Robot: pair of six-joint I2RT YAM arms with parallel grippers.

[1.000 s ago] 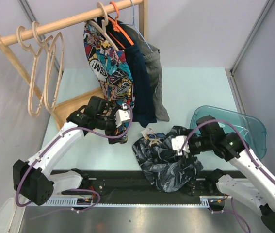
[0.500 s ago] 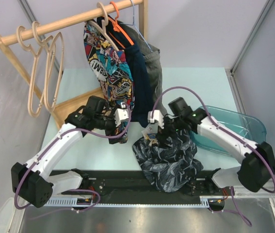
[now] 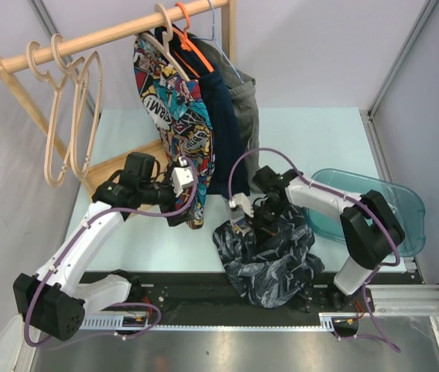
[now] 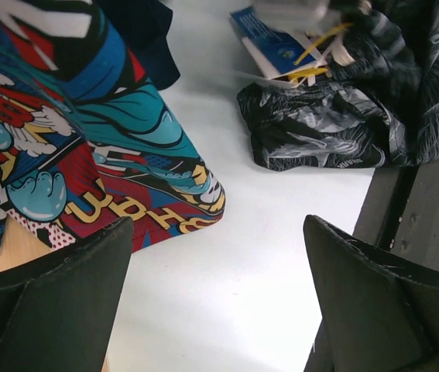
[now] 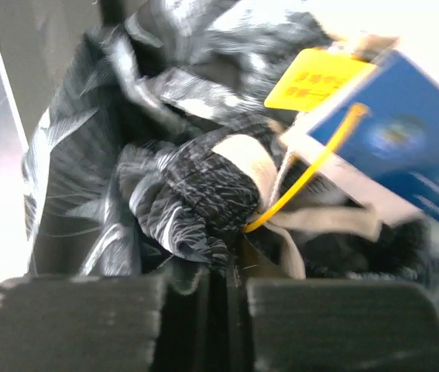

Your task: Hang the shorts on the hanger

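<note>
The dark marbled shorts [image 3: 269,260] lie crumpled at the near middle of the table, with paper tags and a yellow tie at their top-left edge [image 5: 335,132]. My right gripper [image 3: 252,221] is down on that edge, and in the right wrist view it [image 5: 227,267] is shut on a fold of the shorts [image 5: 173,194] beside the waistband. My left gripper [image 3: 179,203] hovers open over bare table [image 4: 219,256], with the shorts [image 4: 320,136] ahead to its right. Empty pale wooden hangers [image 3: 64,116] hang at the left end of the rail.
Comic-print shorts [image 3: 173,101], a navy garment [image 3: 227,139] and a grey one [image 3: 248,116] hang mid-rail, with an orange hanger [image 3: 192,39] above. The comic hem [image 4: 126,194] is just right of my left fingers. A teal bin [image 3: 389,201] sits right. The rack's wooden base [image 3: 118,167] lies left.
My right arm came down to the shorts' top-left edge and closed on the fabric. My left arm drew back slightly to the left, still open.
</note>
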